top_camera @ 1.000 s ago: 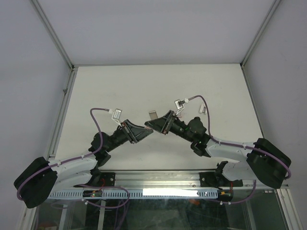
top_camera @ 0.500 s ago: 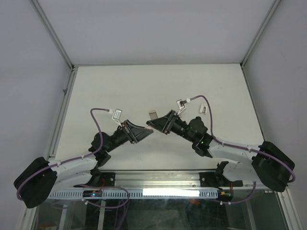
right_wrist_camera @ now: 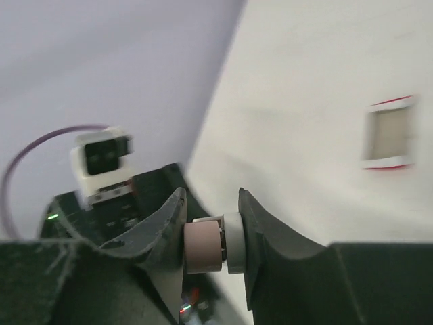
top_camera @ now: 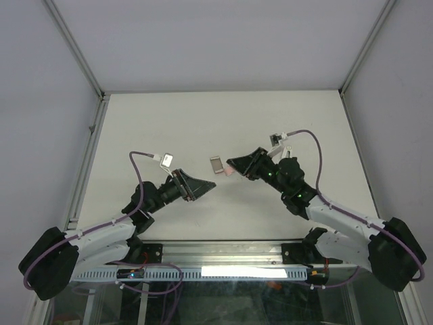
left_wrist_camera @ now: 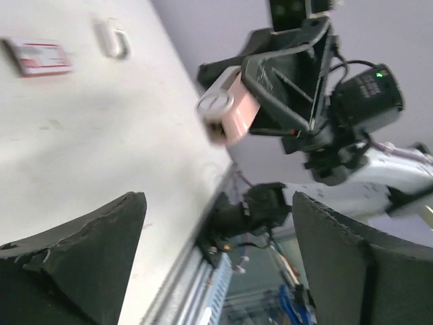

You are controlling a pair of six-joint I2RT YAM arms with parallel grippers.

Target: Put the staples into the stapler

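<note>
Shifted rightward, right jaws grip the stapler [top_camera: 229,170], its length pointing toward the open, empty left jaws.

Bright even light, soft shadows, blurred wrist views

A white counter [top_camera: 169,122] is enclosed by pale grey walls [top_camera: 216,40] and slim metal posts [top_camera: 75,47]. A slotted metal rail [top_camera: 95,273] is fixed along its near edge. A small white looped object [left_wrist_camera: 111,37] is seen on the counter.
</note>
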